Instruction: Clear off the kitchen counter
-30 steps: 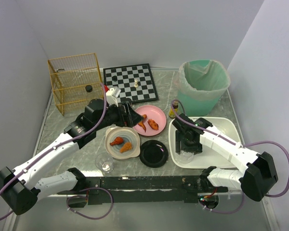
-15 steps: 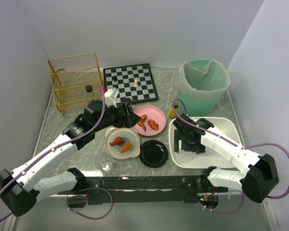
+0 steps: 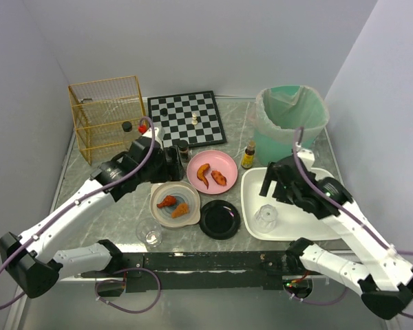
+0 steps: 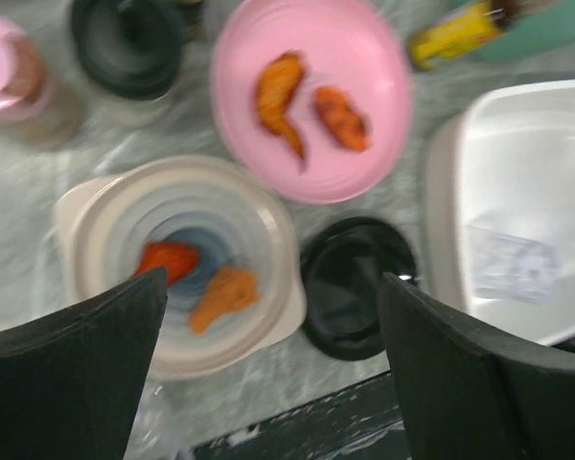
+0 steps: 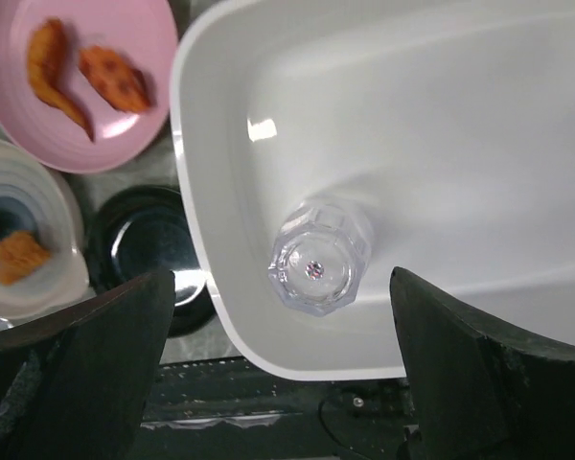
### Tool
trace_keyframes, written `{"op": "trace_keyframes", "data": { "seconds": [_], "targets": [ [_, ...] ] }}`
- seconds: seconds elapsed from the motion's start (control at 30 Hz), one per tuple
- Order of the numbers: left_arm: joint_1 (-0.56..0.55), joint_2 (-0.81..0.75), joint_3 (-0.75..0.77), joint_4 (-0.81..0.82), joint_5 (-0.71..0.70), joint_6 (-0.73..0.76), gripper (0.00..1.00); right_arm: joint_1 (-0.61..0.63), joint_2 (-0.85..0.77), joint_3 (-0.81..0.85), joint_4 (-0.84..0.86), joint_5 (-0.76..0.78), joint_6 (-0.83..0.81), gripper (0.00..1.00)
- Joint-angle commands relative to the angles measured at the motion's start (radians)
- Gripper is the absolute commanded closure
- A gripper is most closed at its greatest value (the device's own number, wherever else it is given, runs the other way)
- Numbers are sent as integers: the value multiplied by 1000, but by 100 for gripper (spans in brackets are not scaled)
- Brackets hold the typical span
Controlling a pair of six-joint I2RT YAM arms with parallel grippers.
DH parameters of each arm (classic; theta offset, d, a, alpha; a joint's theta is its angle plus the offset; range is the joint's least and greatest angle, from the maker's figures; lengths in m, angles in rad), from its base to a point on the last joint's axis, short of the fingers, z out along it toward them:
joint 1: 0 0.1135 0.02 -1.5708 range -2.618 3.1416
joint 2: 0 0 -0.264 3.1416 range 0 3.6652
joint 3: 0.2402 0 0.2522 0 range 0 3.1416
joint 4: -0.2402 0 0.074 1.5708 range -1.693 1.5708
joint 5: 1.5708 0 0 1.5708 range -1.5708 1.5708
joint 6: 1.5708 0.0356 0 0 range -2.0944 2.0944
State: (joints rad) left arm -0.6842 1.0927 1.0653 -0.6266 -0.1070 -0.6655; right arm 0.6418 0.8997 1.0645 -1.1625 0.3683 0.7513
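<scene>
Gaping wide and empty, left end effector hangs over grey-green marble-look table, right end effector over white rectangular tray.

the kitchen counter carries, at rear: yellow wire basket, chessboard, green lined bin. centre: dark jar, small bottle, pink plate, white tray. front: beige bowl, black dish, clear glass.

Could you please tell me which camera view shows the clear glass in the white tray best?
The right wrist view: the clear glass is sharp and central, seen from above inside the white tray. The top external view shows it small; the left wrist view gives only a blurred patch.
</scene>
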Motion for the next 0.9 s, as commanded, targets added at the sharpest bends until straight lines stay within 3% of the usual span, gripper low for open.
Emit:
{"op": "trace_keyframes", "data": {
  "seconds": [0.0, 0.3, 0.57, 0.87],
  "targets": [
    [-12, 7, 81, -329, -129, -37, 9, 4, -39, 32, 9, 69, 17, 1],
    [-161, -166, -47, -438, -77, -298, 19, 4, -38, -24, 98, 35, 13, 1],
    [-379, -39, -97, -490, -192, -448, 17, 2, -24, -20, 121, 34, -7, 1],
    [-408, 10, -151, -458, -208, -467, 25, 4, -36, -32, 124, 35, -12, 1]
  ]
}}
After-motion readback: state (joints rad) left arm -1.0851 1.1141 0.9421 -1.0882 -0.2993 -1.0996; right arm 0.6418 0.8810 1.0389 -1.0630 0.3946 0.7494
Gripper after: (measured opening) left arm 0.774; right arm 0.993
